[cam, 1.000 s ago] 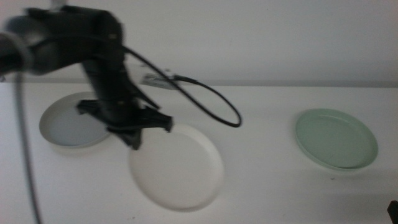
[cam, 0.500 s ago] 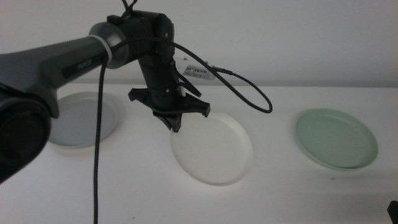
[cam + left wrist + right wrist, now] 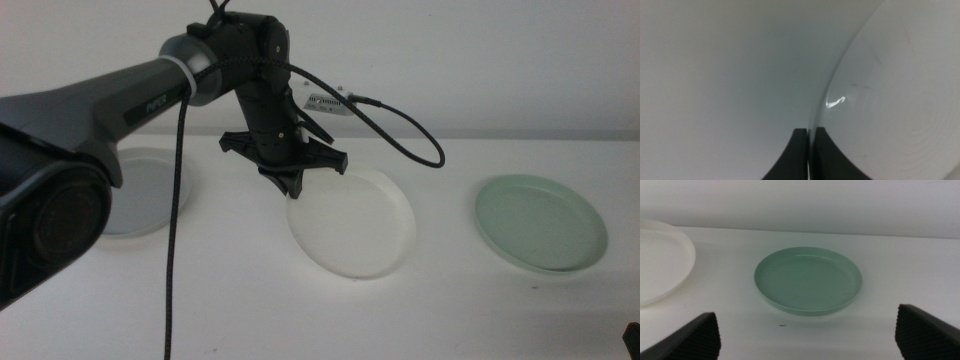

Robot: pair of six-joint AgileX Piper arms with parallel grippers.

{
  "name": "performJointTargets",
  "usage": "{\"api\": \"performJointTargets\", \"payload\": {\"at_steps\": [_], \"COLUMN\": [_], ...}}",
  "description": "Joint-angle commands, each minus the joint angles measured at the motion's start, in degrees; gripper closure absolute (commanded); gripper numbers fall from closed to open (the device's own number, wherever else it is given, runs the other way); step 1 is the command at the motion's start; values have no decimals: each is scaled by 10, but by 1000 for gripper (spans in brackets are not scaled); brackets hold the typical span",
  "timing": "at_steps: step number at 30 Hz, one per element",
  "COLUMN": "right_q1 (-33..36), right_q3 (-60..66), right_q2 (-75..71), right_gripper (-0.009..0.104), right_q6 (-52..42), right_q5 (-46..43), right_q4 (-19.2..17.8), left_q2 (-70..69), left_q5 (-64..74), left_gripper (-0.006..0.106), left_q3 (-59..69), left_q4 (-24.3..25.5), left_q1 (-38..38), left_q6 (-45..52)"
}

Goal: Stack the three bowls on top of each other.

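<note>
We see the left gripper [image 3: 292, 186] with its jaws pinched tight on the rim of the white bowl [image 3: 352, 222], which tilts above the table [image 3: 430, 300]. The grey bowl [image 3: 140, 190] sits to the left of it, the pale green bowl [image 3: 540, 222] well to the right, all 3 empty. The right gripper [image 3: 810, 332] waits wide open facing the green bowl.

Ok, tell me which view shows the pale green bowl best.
The right wrist view: the pale green bowl sits whole and centred between the open right gripper's fingers. The middle view shows it whole but smaller, at the right. The left wrist view misses it.
</note>
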Motion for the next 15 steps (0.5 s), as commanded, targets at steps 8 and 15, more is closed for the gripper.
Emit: {"api": "performJointTargets", "payload": {"at_steps": [8, 15], "right_q1": [-5, -5], "right_q3": [25, 25], "right_q2": [-23, -23], "right_gripper": [2, 2], "right_q6": [-1, -1], "right_q5": [-5, -5], "right_q4": [-4, -4], "left_q2": [38, 63], "left_q5": [44, 16], "left_gripper": [101, 88], "left_q3": [-13, -13], "left_q4": [-29, -31], "left_q1": [12, 17], "left_q6": [2, 11]}}
